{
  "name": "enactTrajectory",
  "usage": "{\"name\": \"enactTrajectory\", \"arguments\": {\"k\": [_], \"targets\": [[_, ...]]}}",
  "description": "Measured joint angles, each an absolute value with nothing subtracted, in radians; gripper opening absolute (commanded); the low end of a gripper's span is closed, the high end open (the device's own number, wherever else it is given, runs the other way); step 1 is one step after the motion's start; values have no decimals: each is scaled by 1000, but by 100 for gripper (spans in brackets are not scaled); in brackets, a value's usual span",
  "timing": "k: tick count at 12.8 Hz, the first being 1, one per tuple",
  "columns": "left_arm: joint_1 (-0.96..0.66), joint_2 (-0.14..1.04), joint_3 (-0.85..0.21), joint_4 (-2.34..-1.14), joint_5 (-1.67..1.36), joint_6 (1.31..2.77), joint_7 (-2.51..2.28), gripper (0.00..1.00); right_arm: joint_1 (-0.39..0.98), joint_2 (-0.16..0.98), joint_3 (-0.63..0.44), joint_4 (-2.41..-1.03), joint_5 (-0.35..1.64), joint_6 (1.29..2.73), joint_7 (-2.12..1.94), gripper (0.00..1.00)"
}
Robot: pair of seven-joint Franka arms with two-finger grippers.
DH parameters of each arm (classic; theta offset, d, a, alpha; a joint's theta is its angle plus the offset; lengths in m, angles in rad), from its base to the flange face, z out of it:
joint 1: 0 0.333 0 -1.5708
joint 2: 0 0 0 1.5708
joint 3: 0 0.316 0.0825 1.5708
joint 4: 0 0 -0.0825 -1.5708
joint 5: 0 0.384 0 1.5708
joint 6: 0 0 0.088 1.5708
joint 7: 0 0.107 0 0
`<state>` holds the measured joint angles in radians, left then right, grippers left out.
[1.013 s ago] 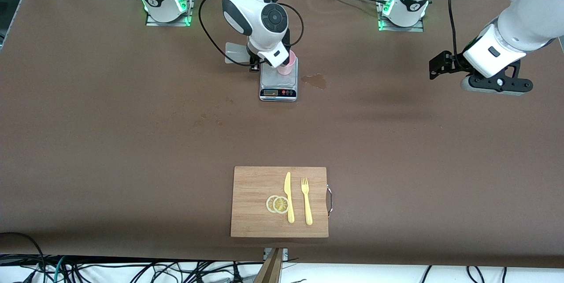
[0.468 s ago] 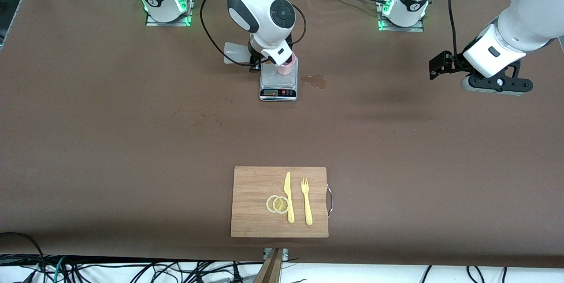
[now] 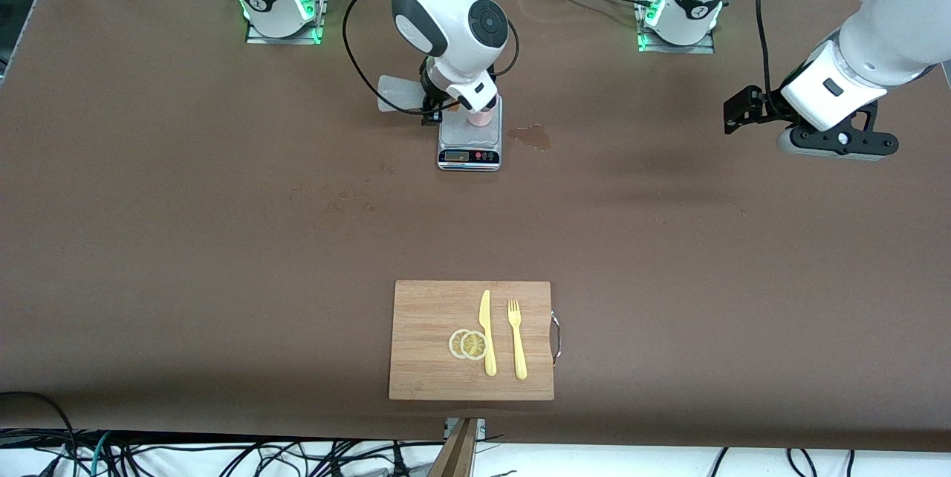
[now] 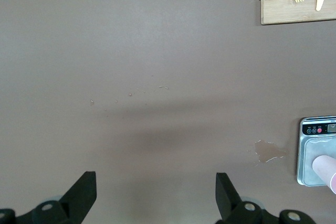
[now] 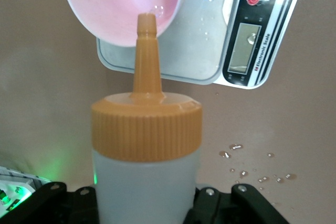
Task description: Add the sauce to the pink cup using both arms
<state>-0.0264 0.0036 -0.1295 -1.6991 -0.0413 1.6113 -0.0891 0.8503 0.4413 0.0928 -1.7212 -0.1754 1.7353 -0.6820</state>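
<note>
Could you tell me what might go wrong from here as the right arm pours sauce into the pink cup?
1. The sauce bottle's nozzle tip sits right at the pink cup's rim, so sauce could land on the scale instead.
2. The right gripper may nudge the light cup off the scale; the left gripper waits open over bare table, too distant to steady it.
3. Droplets and a puddle already lie beside the scale; more spillage seems likely.

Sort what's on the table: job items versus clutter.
Job: sauce bottle clamped in the right gripper, nozzle over the pink cup; left gripper open, waiting.
Lying about: scale under the cup, spill, cutting board, knife, fork, lemon slices.
</note>
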Motion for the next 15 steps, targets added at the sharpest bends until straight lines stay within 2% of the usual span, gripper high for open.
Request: {"name": "enactTrajectory", "arguments": {"k": [8, 15], "targets": [[-26, 4, -130, -1699, -41, 1611, -89, 100, 848, 459, 91, -1686, -186, 1700, -675, 20], [-26, 4, -130, -1699, -41, 1611, -89, 100, 789, 435, 91, -1676, -20, 1701, -688, 20]]}}
